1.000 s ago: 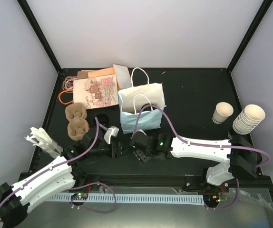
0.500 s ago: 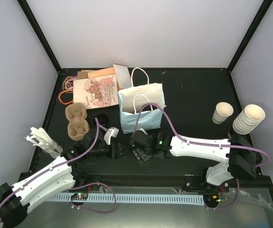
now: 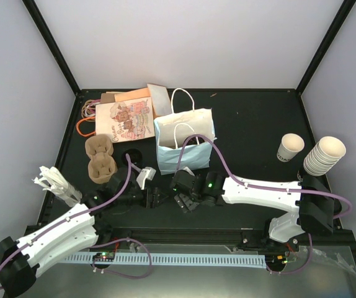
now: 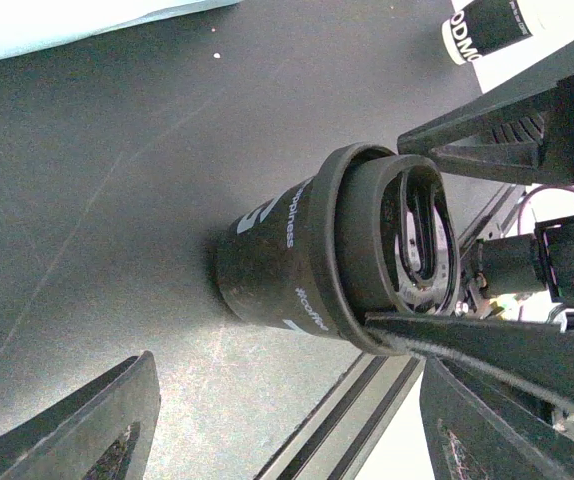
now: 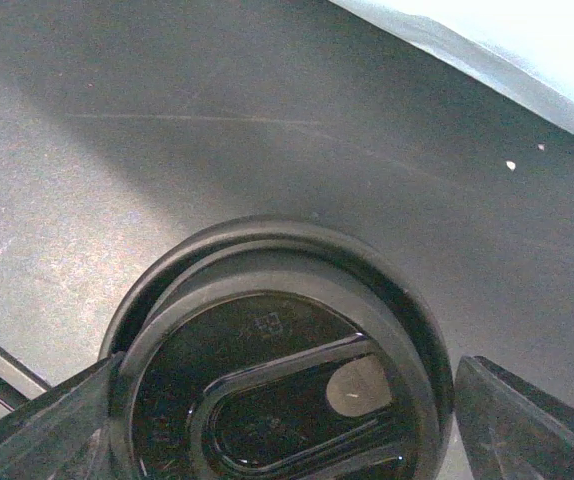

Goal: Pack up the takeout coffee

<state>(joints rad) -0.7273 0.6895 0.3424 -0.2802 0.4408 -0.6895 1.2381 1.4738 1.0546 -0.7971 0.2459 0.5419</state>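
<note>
Left wrist view: the takeout coffee (image 4: 297, 250) stands upright on the black table (image 4: 87, 180), just in front of the pale blue paper bag (image 4: 57, 20), whose edge shows at the frame's corner. Its visible wall reads dark with white lettering, under a black lid. The left gripper (image 4: 287, 365) is spread wide and holds nothing; the cup sits ahead of its fingers. The right gripper (image 4: 387, 235) brackets the lid from the far side.

Right wrist view: the lid fills the frame from above, with the bag's bottom edge just beyond it. A finger stands close on either side of the lid rim. Whether they press on it cannot be told.

Top external view: the bag stands upright, mouth open and handles up. Both grippers meet just in front of it; the cup is lost among them.

Judgement: the coffee is not yet packed and the step in hand is securing a hold. Next comes a firm, level grip, then a lift clear of the bag's rim and handles.
</note>
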